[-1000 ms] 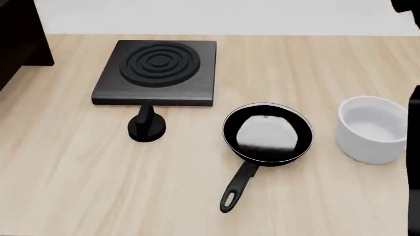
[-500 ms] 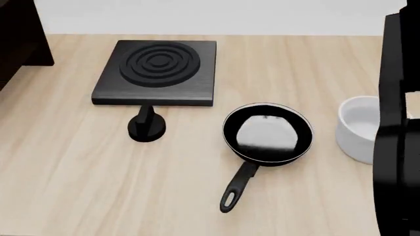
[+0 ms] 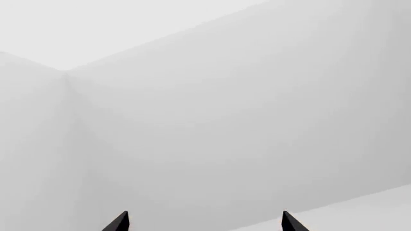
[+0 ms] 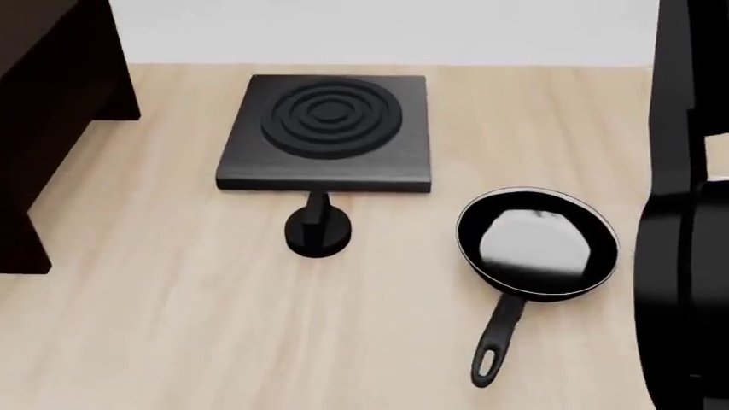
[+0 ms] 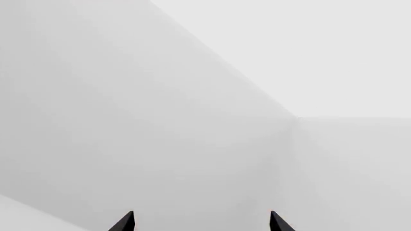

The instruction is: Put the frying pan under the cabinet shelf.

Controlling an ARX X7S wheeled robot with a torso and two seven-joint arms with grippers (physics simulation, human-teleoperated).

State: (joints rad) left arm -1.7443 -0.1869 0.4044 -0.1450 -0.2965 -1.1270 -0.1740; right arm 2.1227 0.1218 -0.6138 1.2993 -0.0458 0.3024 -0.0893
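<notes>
Two things matter to you on this table: the cabinet shelf [image 4: 51, 128] standing dark at the far left, and the frying pan [image 4: 538, 244] lying well apart from it toward the right, flat on the pale wooden table [image 4: 171, 342]. Between them, going left to right, you pass the black burner plate [image 4: 330, 132] and a small black knob-like piece [image 4: 317, 229] just in front of it, so plan a carry that clears both. The pan looks rigid and fairly heavy at the bowl, with a glossy rim that would likely slip, so take it by the long handle [image 4: 498, 333], which points toward you, gripping close to the bowl to limit droop. Your left gripper [image 3: 204, 222] shows only two tips spread apart against blank wall; your right gripper [image 5: 201, 222] likewise stands spread and holds nothing.
</notes>
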